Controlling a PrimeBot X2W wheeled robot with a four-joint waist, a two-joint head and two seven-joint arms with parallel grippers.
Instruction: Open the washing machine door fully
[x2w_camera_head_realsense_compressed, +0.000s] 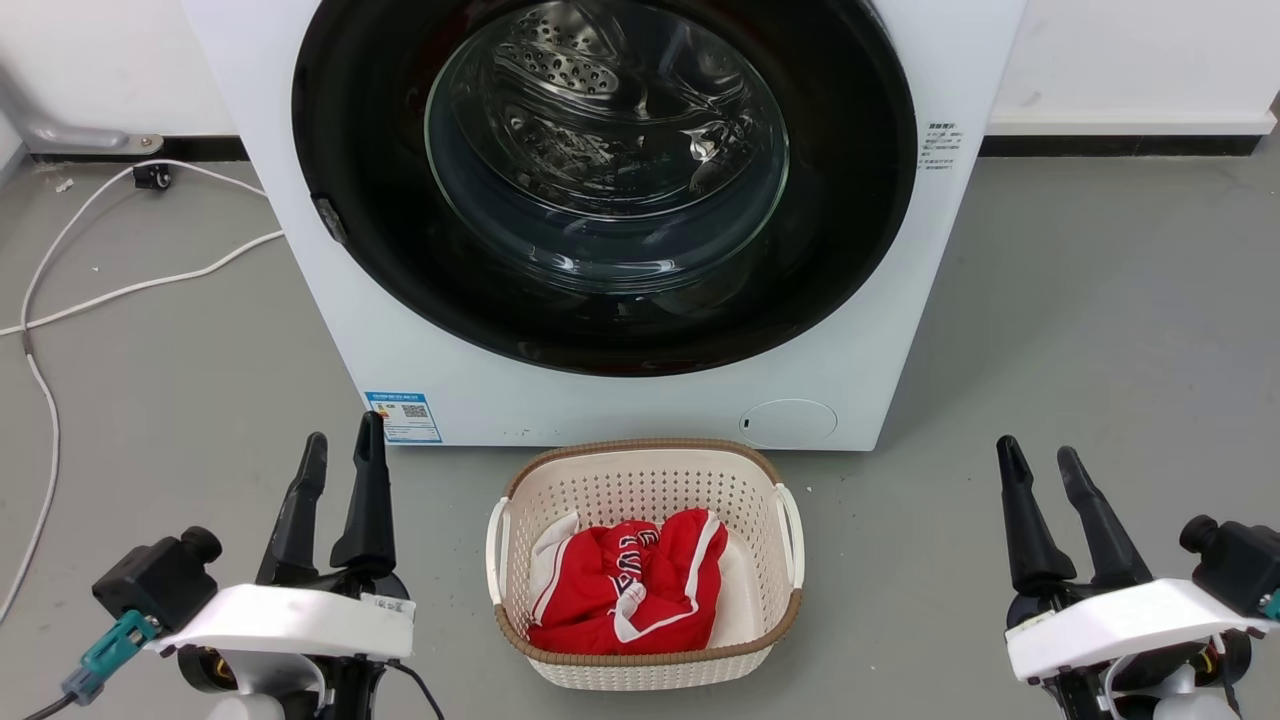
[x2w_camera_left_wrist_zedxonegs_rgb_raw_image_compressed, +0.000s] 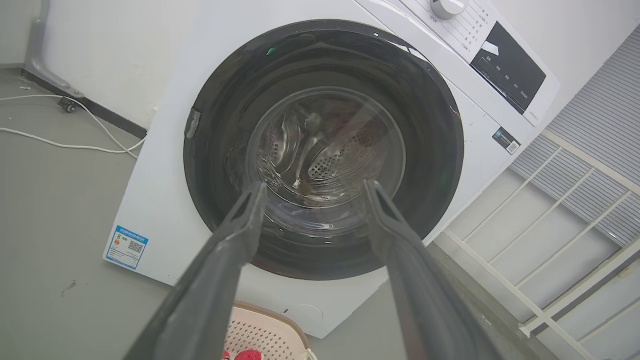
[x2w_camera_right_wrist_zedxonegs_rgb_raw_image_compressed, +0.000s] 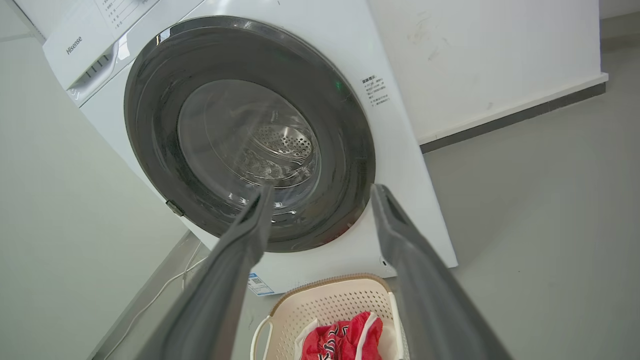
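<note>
The white washing machine stands ahead of me on the floor. Its big round glossy black door lies flush against the front, and the steel drum shows through the clear glass bowl. A small latch tab sits on the door's left rim. My left gripper hovers open at the lower left, well short of the machine. At the lower right my right gripper is open too, nothing between its fingers. The wrist views each show the door beyond the open left gripper or right gripper.
A cream perforated basket holding a red garment sits on the floor right before the machine, between my arms. White cables trail over the grey floor at the left. A white rail frame stands beside the machine.
</note>
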